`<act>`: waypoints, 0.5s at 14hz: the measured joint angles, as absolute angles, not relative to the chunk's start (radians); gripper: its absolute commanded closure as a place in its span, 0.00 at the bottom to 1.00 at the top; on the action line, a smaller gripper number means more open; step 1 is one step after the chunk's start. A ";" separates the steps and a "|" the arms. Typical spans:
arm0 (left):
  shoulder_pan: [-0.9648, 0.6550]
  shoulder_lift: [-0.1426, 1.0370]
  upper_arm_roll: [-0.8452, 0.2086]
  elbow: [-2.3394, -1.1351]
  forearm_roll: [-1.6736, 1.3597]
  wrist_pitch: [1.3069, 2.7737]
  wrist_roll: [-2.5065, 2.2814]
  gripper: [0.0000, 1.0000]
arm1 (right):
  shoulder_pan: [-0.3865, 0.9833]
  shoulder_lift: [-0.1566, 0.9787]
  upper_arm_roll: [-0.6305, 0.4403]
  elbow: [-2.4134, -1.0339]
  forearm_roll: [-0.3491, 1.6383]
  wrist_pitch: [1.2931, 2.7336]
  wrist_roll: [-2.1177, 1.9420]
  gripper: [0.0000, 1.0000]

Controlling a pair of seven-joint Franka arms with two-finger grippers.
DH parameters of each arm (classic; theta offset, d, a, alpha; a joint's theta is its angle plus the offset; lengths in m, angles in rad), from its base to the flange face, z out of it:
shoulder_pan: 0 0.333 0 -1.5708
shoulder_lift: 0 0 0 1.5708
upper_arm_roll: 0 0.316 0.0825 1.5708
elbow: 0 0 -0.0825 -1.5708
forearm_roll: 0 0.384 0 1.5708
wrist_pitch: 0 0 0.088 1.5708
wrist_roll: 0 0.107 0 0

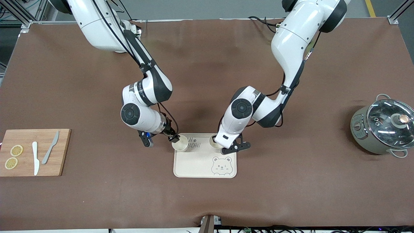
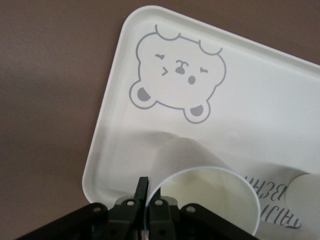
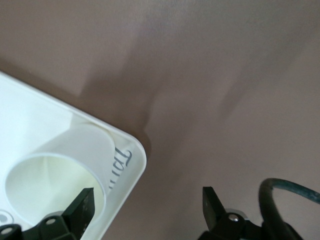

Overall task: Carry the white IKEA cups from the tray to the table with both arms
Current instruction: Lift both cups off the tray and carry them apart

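Two white IKEA cups stand on the bear-printed tray (image 1: 200,165), along its edge farther from the front camera. My left gripper (image 1: 225,147) is shut on the rim of the cup (image 1: 213,141) at the tray corner toward the left arm's end. In the left wrist view the fingers (image 2: 142,186) pinch that cup's wall (image 2: 200,195). My right gripper (image 1: 173,138) is open at the other cup (image 1: 180,144). In the right wrist view one fingertip (image 3: 86,200) is at that cup's mouth (image 3: 45,185) and the other is over bare table. The right gripper (image 3: 148,197) holds nothing.
A wooden cutting board (image 1: 61,152) with two lemon slices (image 1: 13,157), a white knife (image 1: 35,158) and a grey knife (image 1: 50,147) lies at the right arm's end. A pot with a glass lid (image 1: 385,126) stands at the left arm's end.
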State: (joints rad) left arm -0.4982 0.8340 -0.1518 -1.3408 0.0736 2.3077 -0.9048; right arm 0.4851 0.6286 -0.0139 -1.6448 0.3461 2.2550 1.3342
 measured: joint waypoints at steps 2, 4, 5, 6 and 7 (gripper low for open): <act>-0.488 0.808 -0.151 -1.341 0.074 2.275 -0.905 1.00 | 0.485 0.631 -0.015 -1.645 0.346 2.303 1.344 0.11; -0.481 0.782 -0.152 -1.341 0.074 2.246 -0.905 1.00 | 0.485 0.633 -0.016 -1.645 0.346 2.320 1.346 0.16; -0.480 0.769 -0.151 -1.341 0.074 2.222 -0.905 1.00 | 0.486 0.635 -0.016 -1.646 0.346 2.325 1.347 0.37; -0.478 0.756 -0.151 -1.341 0.074 2.195 -0.905 1.00 | 0.489 0.639 -0.016 -1.647 0.346 2.337 1.347 0.64; -0.473 0.745 -0.151 -1.341 0.074 2.170 -0.905 1.00 | 0.492 0.644 -0.015 -1.649 0.346 2.359 1.347 0.89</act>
